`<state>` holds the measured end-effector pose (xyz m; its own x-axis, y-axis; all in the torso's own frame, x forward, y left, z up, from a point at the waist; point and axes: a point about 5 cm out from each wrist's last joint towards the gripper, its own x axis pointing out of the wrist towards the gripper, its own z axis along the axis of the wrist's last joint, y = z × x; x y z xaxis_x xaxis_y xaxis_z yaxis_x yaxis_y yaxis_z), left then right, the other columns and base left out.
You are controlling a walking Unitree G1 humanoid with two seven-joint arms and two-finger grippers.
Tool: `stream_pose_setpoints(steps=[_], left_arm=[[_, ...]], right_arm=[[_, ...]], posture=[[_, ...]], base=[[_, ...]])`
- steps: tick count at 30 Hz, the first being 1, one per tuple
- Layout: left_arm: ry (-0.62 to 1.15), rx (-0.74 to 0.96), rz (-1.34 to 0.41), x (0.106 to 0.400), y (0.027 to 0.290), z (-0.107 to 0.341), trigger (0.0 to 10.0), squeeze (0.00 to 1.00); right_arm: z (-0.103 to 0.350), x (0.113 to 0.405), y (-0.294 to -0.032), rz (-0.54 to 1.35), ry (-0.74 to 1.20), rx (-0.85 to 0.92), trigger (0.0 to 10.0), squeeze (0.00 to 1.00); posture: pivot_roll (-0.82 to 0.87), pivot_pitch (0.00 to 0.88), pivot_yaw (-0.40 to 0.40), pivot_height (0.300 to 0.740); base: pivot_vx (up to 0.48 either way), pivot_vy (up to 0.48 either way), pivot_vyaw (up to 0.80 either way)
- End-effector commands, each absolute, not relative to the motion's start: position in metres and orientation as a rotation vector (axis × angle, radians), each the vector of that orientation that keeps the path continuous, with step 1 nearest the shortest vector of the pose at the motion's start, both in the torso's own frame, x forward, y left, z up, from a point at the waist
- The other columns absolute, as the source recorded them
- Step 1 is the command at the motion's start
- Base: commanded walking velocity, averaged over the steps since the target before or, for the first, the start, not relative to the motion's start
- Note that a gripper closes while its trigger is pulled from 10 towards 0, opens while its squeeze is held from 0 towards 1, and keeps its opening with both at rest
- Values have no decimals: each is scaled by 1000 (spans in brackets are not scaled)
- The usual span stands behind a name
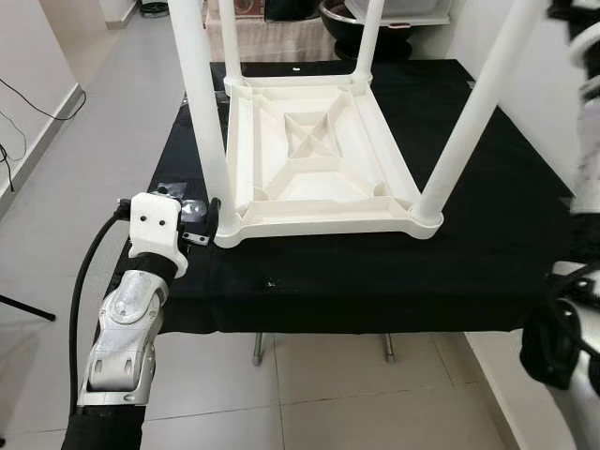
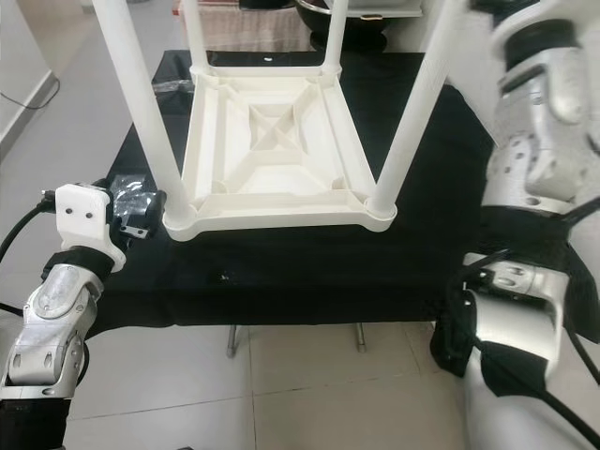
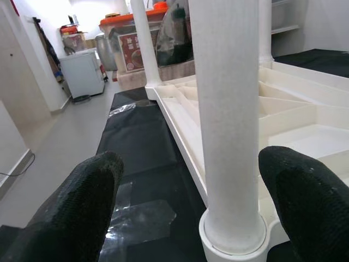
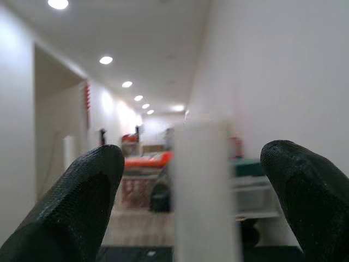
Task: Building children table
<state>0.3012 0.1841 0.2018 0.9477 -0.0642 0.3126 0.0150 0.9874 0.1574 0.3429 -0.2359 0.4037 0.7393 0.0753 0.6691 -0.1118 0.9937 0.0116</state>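
A white plastic children's table (image 1: 319, 159) lies upside down on a black-covered table (image 1: 375, 281), its legs pointing up. My left gripper (image 1: 208, 223) is at the base of the near-left leg (image 1: 206, 122). In the left wrist view it is open (image 3: 199, 191), with that leg (image 3: 229, 120) standing between the fingers (image 3: 90, 196) and a gap on the left side only. My right arm (image 2: 544, 122) is raised beside the near-right leg (image 1: 473, 117). The right gripper (image 4: 191, 185) is open, with the top of a white leg (image 4: 204, 185) blurred between its fingertips.
Strips of clear tape lie on the black cloth beside my left gripper. The black table's front edge is close to me, with metal legs (image 1: 258, 347) and tiled floor below. Storage boxes (image 3: 136, 43) stand behind the table. A black cable (image 1: 89, 272) runs along my left arm.
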Motion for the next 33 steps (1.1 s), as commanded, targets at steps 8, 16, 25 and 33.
stream_pose_setpoints(steps=[8,16,25,33], left_arm=[[-315,142,-37,300,182,201,10000,0],[-310,138,-33,300,183,200,10000,0],[-297,137,-24,304,187,197,10000,0],[-264,158,-56,323,195,197,10000,0]], right_arm=[[390,353,-228,140,-665,52,10000,0],[354,372,-222,73,-449,29,10000,0],[343,374,-213,106,-396,21,10000,0],[312,377,-196,137,-259,-7,10000,0]], posture=[[4,163,-54,740],[-2,171,-57,740],[-10,172,-58,740],[-23,172,-58,740]], base=[[0,0,0],[0,0,0],[0,0,0],[0,0,0]])
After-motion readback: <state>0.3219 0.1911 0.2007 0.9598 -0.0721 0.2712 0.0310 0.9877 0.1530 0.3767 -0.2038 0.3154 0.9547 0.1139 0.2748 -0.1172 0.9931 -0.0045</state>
